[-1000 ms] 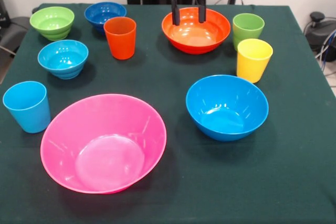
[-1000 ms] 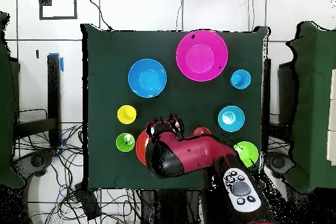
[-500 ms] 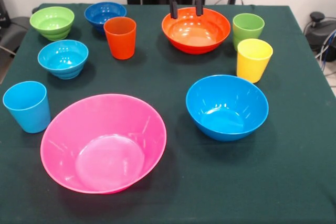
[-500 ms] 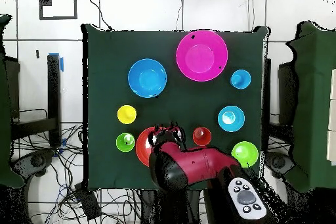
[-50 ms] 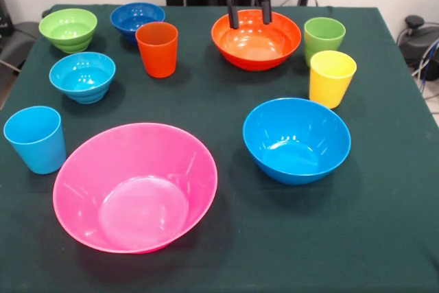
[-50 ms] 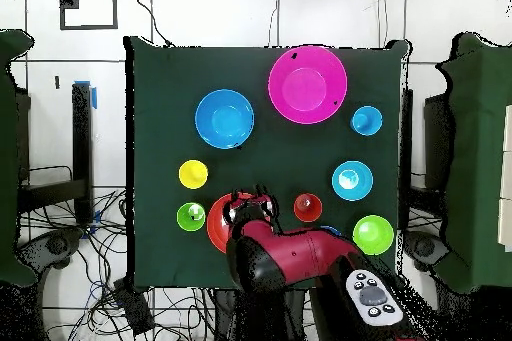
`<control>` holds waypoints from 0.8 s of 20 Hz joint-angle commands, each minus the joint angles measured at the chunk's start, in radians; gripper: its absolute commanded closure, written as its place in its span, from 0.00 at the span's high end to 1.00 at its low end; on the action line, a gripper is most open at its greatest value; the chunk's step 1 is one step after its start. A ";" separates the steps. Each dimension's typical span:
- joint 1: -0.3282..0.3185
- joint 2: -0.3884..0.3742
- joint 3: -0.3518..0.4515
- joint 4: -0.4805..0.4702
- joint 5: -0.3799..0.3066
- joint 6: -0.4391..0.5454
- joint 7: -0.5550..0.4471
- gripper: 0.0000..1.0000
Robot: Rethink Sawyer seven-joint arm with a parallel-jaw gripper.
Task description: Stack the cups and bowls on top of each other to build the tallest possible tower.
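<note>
While nothing has yet been stacked, every cup and bowl sits apart on the dark green tabletop [image 5: 206, 94], so no tower exists. The gripper [image 5: 249, 17] hangs over the far rim of the large orange bowl [image 5: 256, 39], its two fingers [image 5: 233, 13] spread and pinching nothing.

The likeliest trouble, as a judgement, lies in how those fingers meet the glossy rim. Should one finger land on the lip rather than straddling it, the bowl could tip or skid toward the green cup [image 5: 324, 38] just beside it, and that cup could knock the yellow cup [image 5: 332, 77] close in front. A thin, slick wall may also slip from a shallow pinch during a lift.

The orange cup [image 5: 157, 48] stands to the other side of the orange bowl, with the dark blue bowl [image 5: 137, 17] and green bowl [image 5: 68, 29] beyond it near the far corner. The light blue ridged bowl [image 5: 82, 76] and light blue cup [image 5: 35, 138] keep to that same edge. The pink bowl [image 5: 135, 185] and the large blue bowl [image 5: 296, 138] occupy the near half.

Open room lies mainly through the middle of the cloth, between the orange bowl and the two big bowls, and along the near edge.
</note>
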 commanded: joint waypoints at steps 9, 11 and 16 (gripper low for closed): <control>0.054 0.025 -0.075 -0.014 0.014 0.081 0.099 1.00; 0.058 0.011 -0.097 -0.026 0.003 0.099 0.079 1.00; 0.018 -0.002 -0.107 -0.050 -0.041 0.142 0.028 1.00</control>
